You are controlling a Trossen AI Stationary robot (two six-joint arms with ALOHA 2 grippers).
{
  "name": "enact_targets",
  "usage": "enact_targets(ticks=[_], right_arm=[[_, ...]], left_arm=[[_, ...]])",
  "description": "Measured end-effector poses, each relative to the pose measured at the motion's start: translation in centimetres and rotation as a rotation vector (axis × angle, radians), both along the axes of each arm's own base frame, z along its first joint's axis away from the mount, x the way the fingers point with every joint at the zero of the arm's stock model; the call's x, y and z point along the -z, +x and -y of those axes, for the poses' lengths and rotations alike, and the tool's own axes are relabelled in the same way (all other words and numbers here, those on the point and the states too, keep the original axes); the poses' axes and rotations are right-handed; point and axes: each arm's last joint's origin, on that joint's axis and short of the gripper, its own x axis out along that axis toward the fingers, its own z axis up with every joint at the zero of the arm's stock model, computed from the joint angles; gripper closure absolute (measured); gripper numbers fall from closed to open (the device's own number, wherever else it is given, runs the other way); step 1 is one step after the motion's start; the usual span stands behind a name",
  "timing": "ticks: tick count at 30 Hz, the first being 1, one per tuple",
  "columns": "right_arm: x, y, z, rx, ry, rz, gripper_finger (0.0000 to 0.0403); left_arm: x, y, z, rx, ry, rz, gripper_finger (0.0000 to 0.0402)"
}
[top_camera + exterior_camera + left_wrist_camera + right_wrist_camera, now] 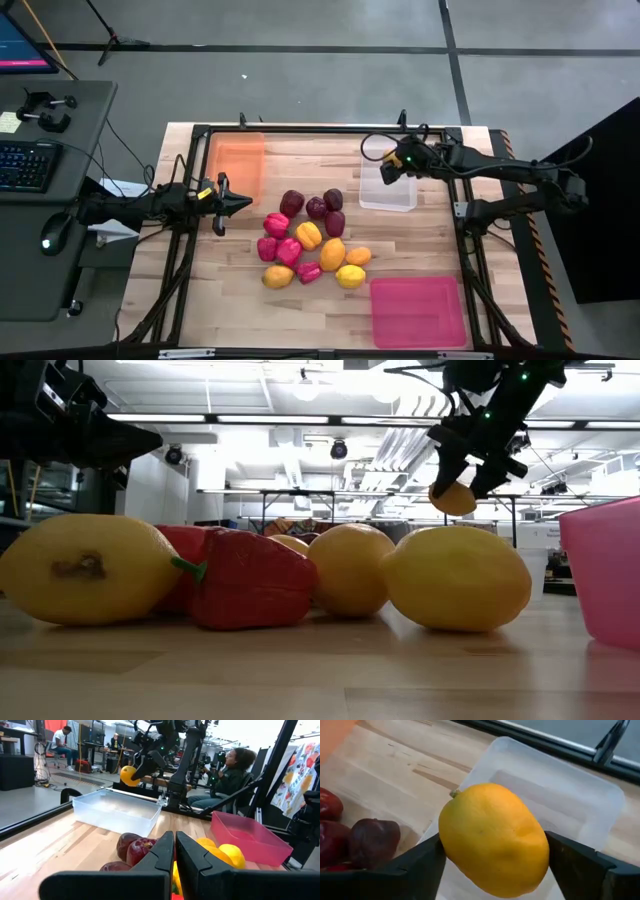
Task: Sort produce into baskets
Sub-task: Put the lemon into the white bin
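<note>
Between the fingers of the right gripper (492,857) sits 1 yellow citrus (494,839), being released directly above the clear tray (580,795). Left gripper (222,201), fingers together, waits beside the pile (312,243).

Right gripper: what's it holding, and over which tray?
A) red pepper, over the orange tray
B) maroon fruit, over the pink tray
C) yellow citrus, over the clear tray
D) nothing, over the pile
C: the right gripper is letting go of a yellow citrus, and the clear tray lies right beneath it; the high view also puts that gripper at the clear tray's edge.
</note>
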Motion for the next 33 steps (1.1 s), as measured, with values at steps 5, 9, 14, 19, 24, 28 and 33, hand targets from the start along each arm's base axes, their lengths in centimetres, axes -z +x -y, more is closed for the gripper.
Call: enact_targets(ticks=[5,9,14,19,24,28,33], right_arm=[[0.0,0.1,0.0,0.001,0.009,0.013,0.0018],[-0.4,0.5,0.1,-0.001,-0.011,0.067,0.0013],[-0.5,0.6,0.1,-0.011,0.006,0.096,0.0028],[-0.4,0.8,-0.4,-0.006,0.195,0.184,0.0029],[-1.0,2.2,-1.5,-0.165,0.487,0.381,0.0029],[-1.6,4.4,-4.6,-0.304,0.682,0.501,0.0029],[-0.3,6.6,-9.9,-0.335,0.801,0.458,0.0029]], left_arm=[[0.0,0.0,0.0,0.0,0.0,0.0,0.0396],[0.0,0.0,0.0,0.0,0.0,0.0,0.0396],[0.0,0.0,0.0,0.0,0.0,0.0,0.0396],[0.0,0.0,0.0,0.0,0.0,0.0,0.0396],[0.0,0.0,0.0,-0.004,0.0,0.0,0.0396],[-0.1,0.0,-0.1,-0.039,-0.001,0.007,0.0396],[-0.1,0.0,-0.1,-0.038,-0.001,0.006,0.0396]])
